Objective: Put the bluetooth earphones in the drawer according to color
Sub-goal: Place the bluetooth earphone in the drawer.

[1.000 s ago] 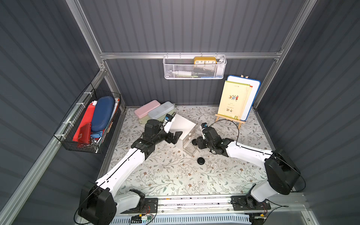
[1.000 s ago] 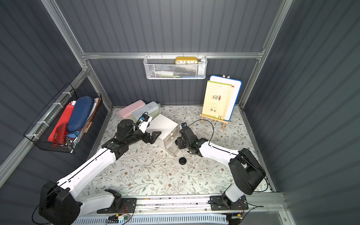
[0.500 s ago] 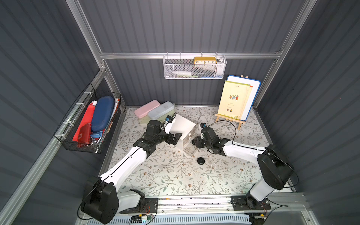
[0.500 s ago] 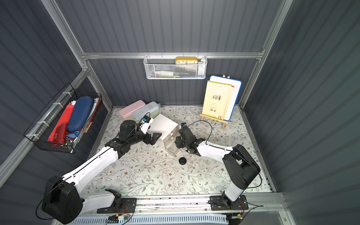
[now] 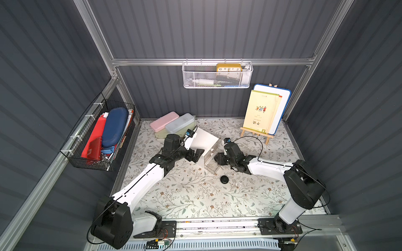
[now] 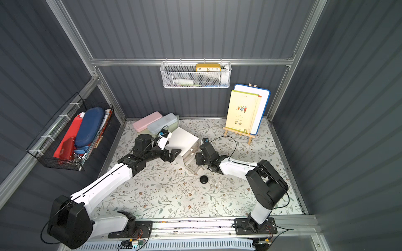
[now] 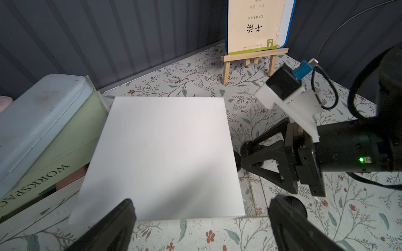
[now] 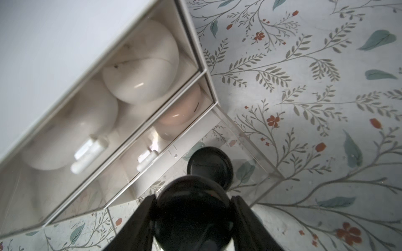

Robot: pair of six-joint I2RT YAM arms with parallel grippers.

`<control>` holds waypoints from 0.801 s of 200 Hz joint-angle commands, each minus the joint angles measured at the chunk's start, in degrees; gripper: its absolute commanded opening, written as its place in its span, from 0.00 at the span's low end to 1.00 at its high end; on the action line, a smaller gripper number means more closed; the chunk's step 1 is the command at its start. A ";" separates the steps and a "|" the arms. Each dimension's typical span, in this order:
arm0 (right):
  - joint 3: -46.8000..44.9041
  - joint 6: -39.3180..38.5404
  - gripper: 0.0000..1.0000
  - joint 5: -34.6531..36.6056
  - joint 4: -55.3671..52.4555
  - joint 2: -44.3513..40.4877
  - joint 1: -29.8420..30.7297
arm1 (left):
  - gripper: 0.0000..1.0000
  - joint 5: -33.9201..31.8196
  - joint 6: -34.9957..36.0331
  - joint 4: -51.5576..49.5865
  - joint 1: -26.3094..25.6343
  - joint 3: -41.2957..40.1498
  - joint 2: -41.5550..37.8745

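The right end effector (image 8: 193,198) is clenched on a glossy black earphone case (image 8: 191,221), held at the pulled-out clear bottom drawer (image 8: 245,143) of the white cabinet (image 5: 206,141) mid-worktop; a second black case (image 8: 210,165) lies in that drawer. The left end effector (image 7: 201,208) is released, jaws spread wide at the cabinet's opposite side. A third black case (image 5: 224,179) lies on the worktop just in front of the drawer.

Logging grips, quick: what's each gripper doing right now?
Left gripper: open, holding nothing.
Right gripper: shut on a glossy black rounded earphone case.
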 commanded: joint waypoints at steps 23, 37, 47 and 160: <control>-1.05 2.01 0.24 -1.04 2.50 2.13 -0.26 | 0.99 1.60 0.49 -0.01 0.34 -0.16 0.17; -1.05 2.15 0.30 -1.12 2.59 2.25 -0.26 | 0.99 1.59 0.45 0.01 0.39 -0.06 0.18; -1.11 2.30 0.34 -1.44 2.59 2.39 -0.21 | 0.99 1.53 0.38 0.05 0.40 -0.01 0.22; -2.00 3.09 0.63 -3.25 1.77 1.64 -0.25 | 0.99 1.61 0.36 -0.14 0.40 -0.09 0.05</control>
